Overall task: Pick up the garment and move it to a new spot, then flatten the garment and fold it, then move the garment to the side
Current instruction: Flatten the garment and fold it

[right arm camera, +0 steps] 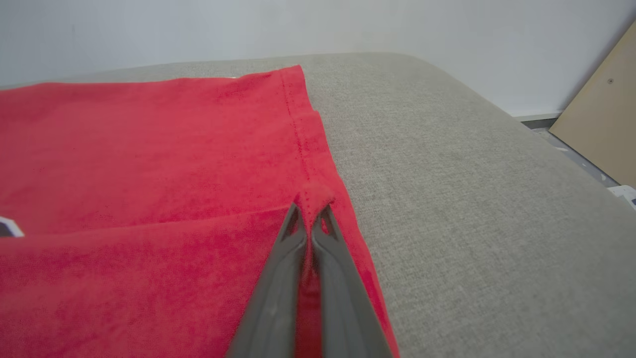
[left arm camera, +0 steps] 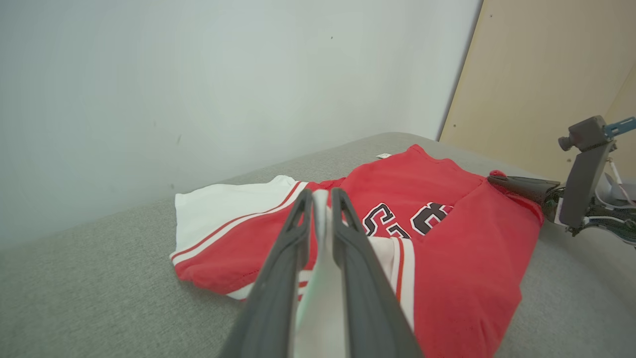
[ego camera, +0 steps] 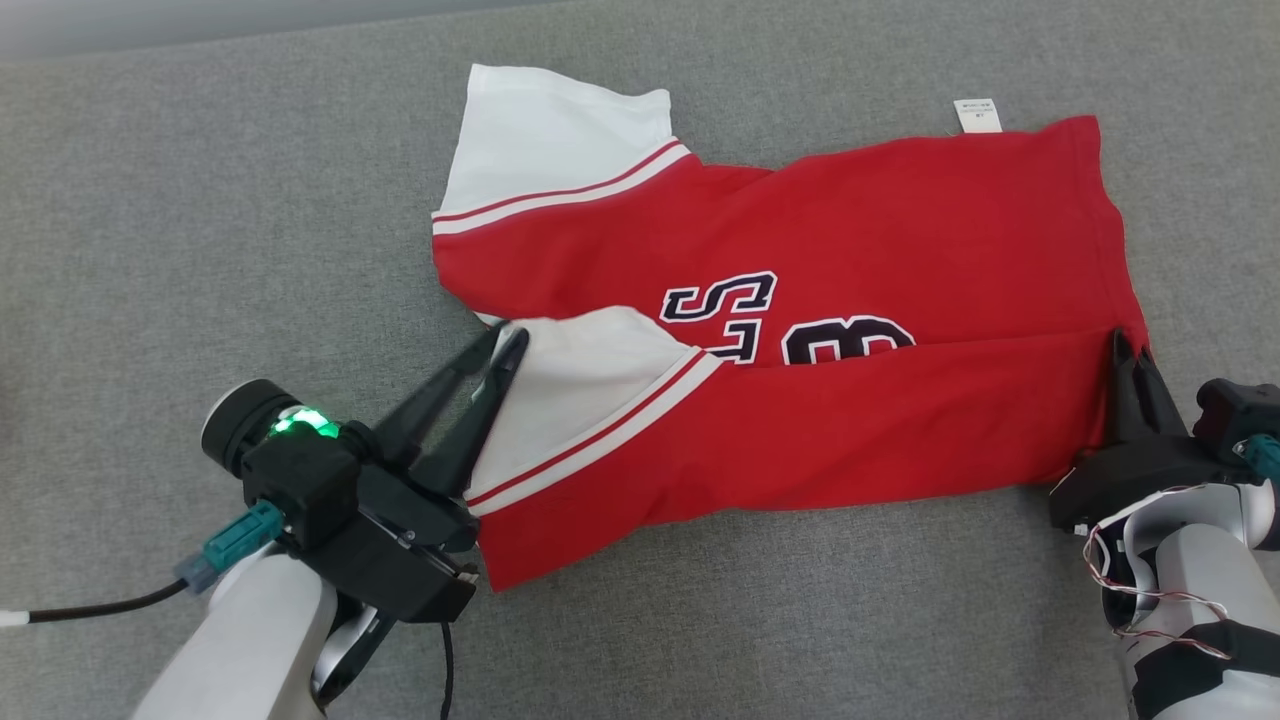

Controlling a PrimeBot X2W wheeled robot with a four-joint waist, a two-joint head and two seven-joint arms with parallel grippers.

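**Between left pincer (ego camera: pixel 503 345) and right pincer (ego camera: pixel 1125 345): first lengthwise fold**

Red garment (ego camera: pixel 850 240) lies flat on the grey cushion (ego camera: pixel 200 200), spanning from one pincer to the other, its pincer-side long edge turned over the lettering (ego camera: pixel 790 320). Left pincer is clamped on the white sleeve (ego camera: pixel 580 375), right pincer on the red hem corner (right arm camera: pixel 313 194). Moving and flattening appear done; release, further folds and setting aside remain.
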